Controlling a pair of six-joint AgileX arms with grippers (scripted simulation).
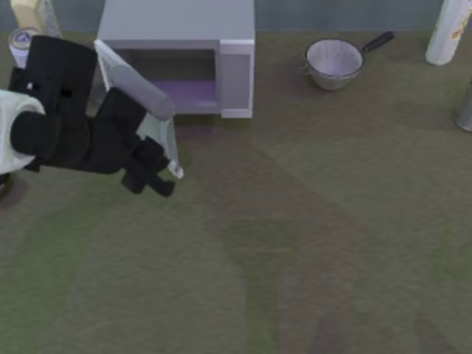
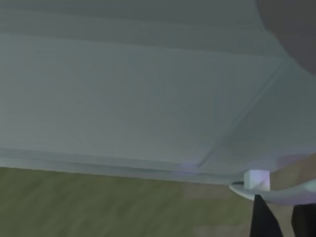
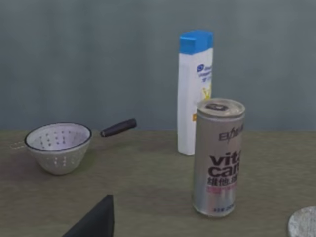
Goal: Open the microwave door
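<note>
so the door (image 1: 140,99) is swung well out from the microwave (image 1: 181,37), which sits at the back of the table (image 1: 310,243) on the left side. It's hinged on the left edge and the free end with the handle (image 1: 175,168) points out toward the front, so the purple inside (image 1: 188,92) is showing. Looks mostly open to me, maybe a bit more swing left in it

left gripper (image 1: 164,179) is right at that free end, fingers pinched narrow around the handle strip as far as I can tell. Makes sense, pulling from the far end gives the most leverage on the hinge. Left wrist view is basically filled with the door panel (image 2: 138,98), with the fingertips (image 2: 264,217) poking in at the corner by the handle tab

right arm isn't in the top view, just parked off to the right looking at a strainer (image 3: 58,145), a shampoo bottle (image 3: 193,94) and a can (image 3: 218,158). Can't tell what its claw is doing
</note>
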